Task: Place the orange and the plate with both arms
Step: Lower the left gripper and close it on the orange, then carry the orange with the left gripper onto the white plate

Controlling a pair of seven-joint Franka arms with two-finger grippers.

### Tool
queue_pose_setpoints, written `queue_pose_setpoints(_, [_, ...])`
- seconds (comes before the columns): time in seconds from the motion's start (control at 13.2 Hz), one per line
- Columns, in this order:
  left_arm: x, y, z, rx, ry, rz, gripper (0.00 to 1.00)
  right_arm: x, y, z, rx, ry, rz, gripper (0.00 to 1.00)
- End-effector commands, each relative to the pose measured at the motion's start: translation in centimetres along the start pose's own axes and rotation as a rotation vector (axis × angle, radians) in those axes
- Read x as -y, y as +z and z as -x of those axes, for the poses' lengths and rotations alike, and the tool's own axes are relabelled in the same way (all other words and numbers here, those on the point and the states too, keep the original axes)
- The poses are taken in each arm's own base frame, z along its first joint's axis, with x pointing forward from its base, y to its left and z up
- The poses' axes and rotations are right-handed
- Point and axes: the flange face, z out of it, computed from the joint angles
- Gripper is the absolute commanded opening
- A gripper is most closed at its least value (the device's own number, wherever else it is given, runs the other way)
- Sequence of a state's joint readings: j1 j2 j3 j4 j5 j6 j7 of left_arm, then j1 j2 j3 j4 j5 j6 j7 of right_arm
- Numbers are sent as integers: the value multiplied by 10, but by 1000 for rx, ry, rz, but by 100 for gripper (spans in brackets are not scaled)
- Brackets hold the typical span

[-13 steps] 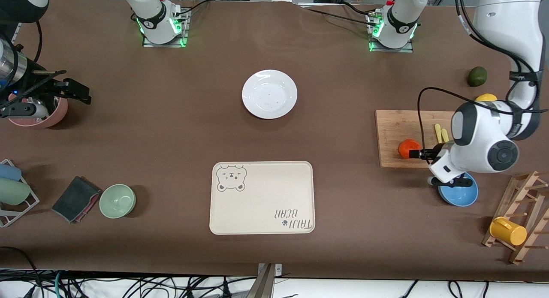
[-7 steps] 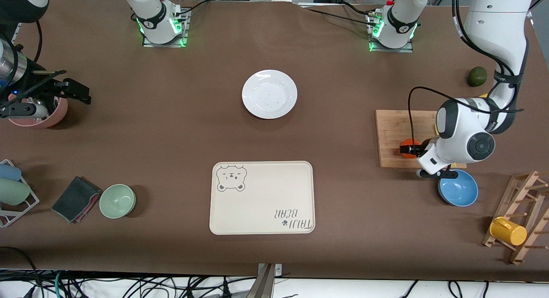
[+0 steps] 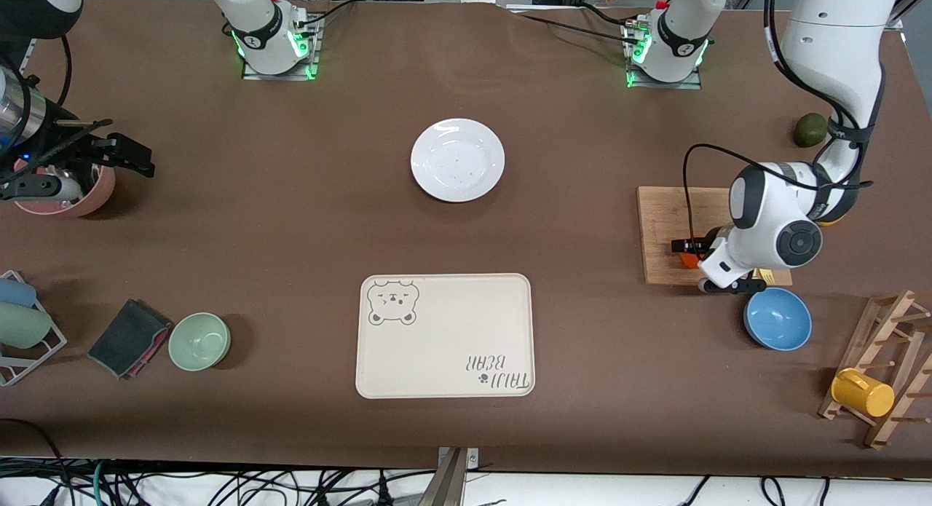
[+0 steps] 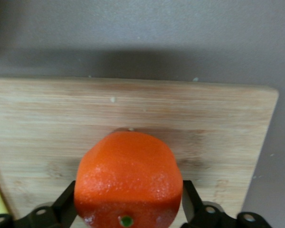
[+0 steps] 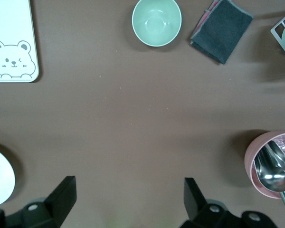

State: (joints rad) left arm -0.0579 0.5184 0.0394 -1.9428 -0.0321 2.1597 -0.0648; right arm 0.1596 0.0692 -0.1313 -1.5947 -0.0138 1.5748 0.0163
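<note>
The left pincer (image 4: 128,216) is low over the cutting board (image 3: 666,229), and its two fingers stand on either side of the orange (image 4: 129,178). The fingers (image 4: 66,204) are still wide open and only starting to close, so I judge that the pincer is not yet grasping the orange, and the orange seems not lifted from the board. In the front view only a small part of the orange (image 3: 687,258) shows at the edge of the left arm's wrist.

The right pincer (image 5: 128,202) is released, with its fingers wide apart, and it waits above the bare bench (image 3: 291,200) beside a pink cup (image 3: 87,193) that holds a spoon, well apart from the board.

The plate (image 3: 457,160) lies alone on the bench, well apart from the board toward the right arm's end, and nothing touches it. A cream tray (image 3: 445,335) with a bear drawing lies nearer to the front camera than the plate, and it is empty.

So the task looks only begun: the orange is not yet gripped or carried anywhere, and the plate is not taken at all.
</note>
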Motion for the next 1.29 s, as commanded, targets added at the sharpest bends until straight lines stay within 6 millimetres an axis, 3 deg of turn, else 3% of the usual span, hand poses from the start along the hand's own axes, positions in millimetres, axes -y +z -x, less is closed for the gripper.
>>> queue_pose_setpoints(0.0, [-29,-25,0,-45,-41,1,12,1,-6,-2,-9,6,3,100])
queue_pose_setpoints(0.08, [-42,-33,-2,-60,-53,1,4,0,-6,-3,-8,8,3,100])
queue_pose_setpoints(0.23, [-80,-54,-4,-85,-70,-2,1,-1,-4,-4,-5,9,3,100])
queue_pose_setpoints(0.45, [-189,-82,17,-77,-142,82,1,-4,-4,-4,-9,14,4,100])
queue_pose_setpoints(0.68, [-305,-86,66,-63,-208,131,1,-6,-5,-5,-14,17,7,100])
queue_pose_setpoints(0.98, [-461,-43,146,-27,-250,130,1,-22,-5,-6,-22,44,5,100])
queue_pose_setpoints(1.14, [-520,-4,187,-16,-280,90,1,-27,-5,-5,-19,52,2,100])
queue_pose_setpoints(1.21, [-537,14,206,-11,-284,68,1,-27,-4,-5,-14,53,1,100])
